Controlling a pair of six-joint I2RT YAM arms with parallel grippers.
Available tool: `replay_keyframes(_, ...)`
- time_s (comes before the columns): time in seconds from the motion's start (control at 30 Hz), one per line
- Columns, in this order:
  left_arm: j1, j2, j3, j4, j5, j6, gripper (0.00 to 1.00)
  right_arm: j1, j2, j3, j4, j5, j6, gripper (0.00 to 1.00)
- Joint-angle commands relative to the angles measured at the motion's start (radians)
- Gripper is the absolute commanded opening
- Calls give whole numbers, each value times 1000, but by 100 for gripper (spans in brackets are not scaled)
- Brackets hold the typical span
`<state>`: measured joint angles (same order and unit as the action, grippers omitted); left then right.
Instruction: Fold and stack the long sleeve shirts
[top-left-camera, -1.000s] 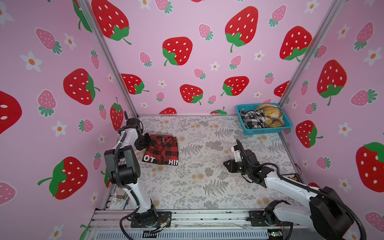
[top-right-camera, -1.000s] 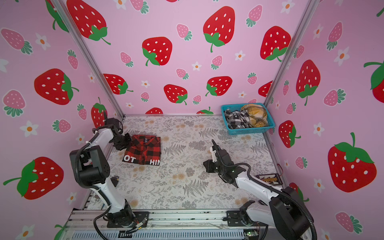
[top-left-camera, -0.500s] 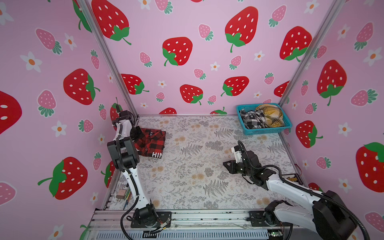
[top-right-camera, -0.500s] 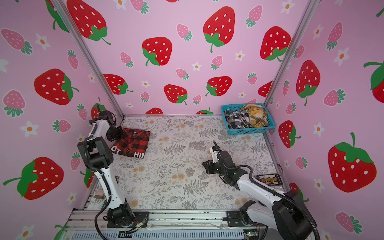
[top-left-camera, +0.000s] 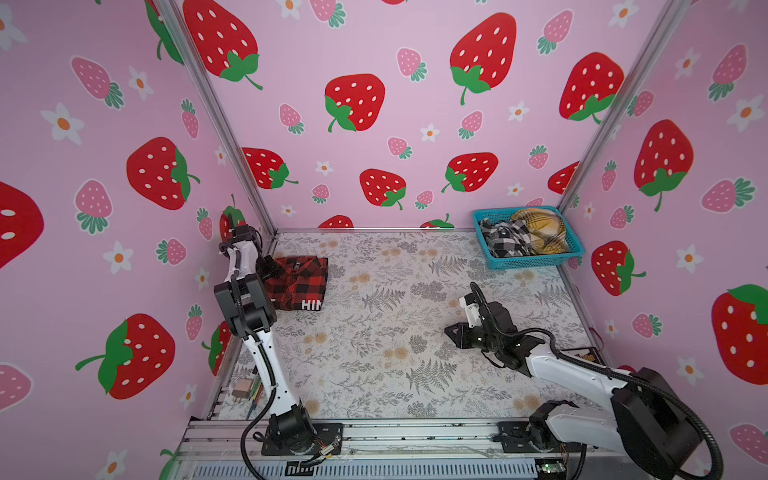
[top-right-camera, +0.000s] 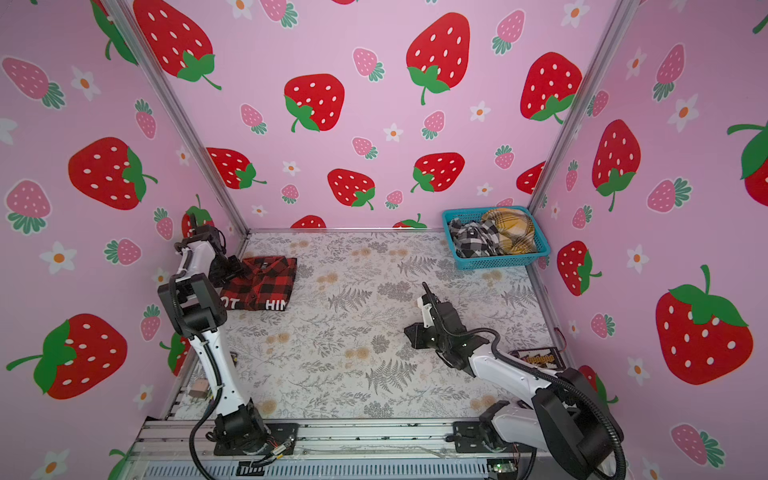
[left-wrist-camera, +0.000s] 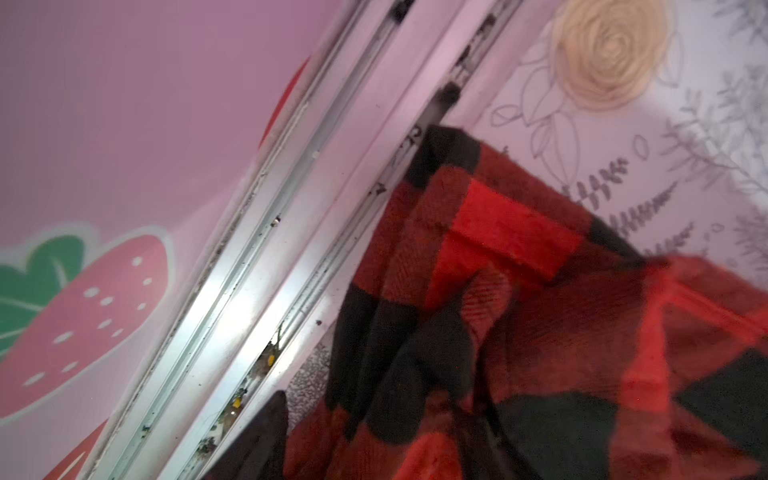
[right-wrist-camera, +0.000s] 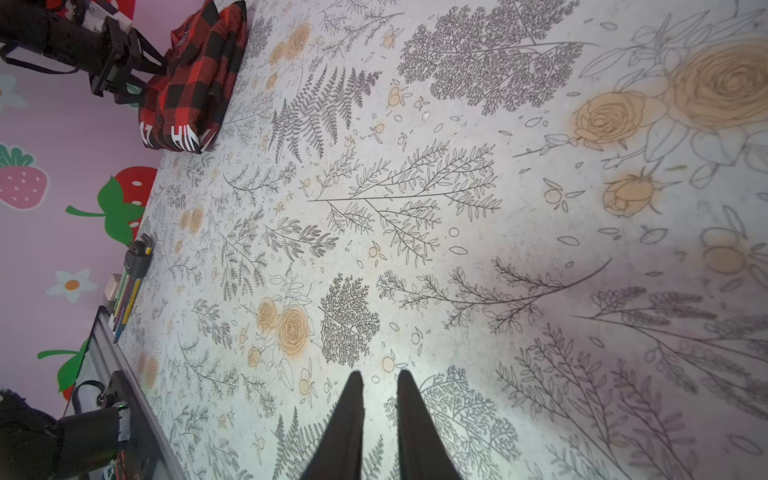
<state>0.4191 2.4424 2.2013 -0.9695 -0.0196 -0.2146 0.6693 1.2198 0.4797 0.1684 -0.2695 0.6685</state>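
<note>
Step judged: release of folded red-check shirt (top-left-camera: 305, 278), far left. Jaws of left gripper (top-left-camera: 271, 268) apart at its edge; right gripper (right-wrist-camera: 380, 376) narrow, empty. Next calls for grasp among plaid shirts (top-left-camera: 505, 243) in far-right basket (top-left-camera: 536, 262).

Top views overlook table (top-left-camera: 374, 353); wrist views hug it.

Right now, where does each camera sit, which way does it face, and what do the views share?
Top views: high at the front, looking down over the table to the back wall; left arm, right arm and basket show.
Left wrist: on the left arm, close over the shirt beside the rail; one finger shows.
Right wrist: on the right arm, low, facing across the table; right gripper, narrowly parted, and open left gripper show.
Shared: every view shows the shirt.
</note>
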Motion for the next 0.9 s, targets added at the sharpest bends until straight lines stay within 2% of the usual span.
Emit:
replay_keyframes(0.0, 4, -71, 71, -46, -26, -46, 68, -3, -24, 9, 19, 7, 10, 20)
replay_keyframes(0.1, -3, -144, 85, -59, -43, -84, 72, -2, -24, 9, 19, 6, 11, 20)
replay_keyframes(0.2, -12, -235, 30, -63, -54, -138, 73, -2, -37, 1, 21, 7, 13, 20)
replay_keyframes(0.3, -40, -343, -121, -19, -30, -178, 68, -2, -40, 0, 27, 8, 16, 21)
replay_keyframes(0.47, -99, -487, -443, 136, 88, -221, 54, 0, -42, 3, 26, 17, 20, 20)
replay_keyframes(0.63, -115, -487, -632, 226, 196, -243, 40, 0, -89, -15, 14, 46, 29, 20)
replay_keyframes(0.8, -118, -443, -675, 232, 195, -250, 36, -1, -129, -24, 6, 73, 36, 21)
replay_keyframes(0.87, -129, -455, -680, 230, 211, -252, 37, 0, -147, -4, -29, 105, 33, 21)
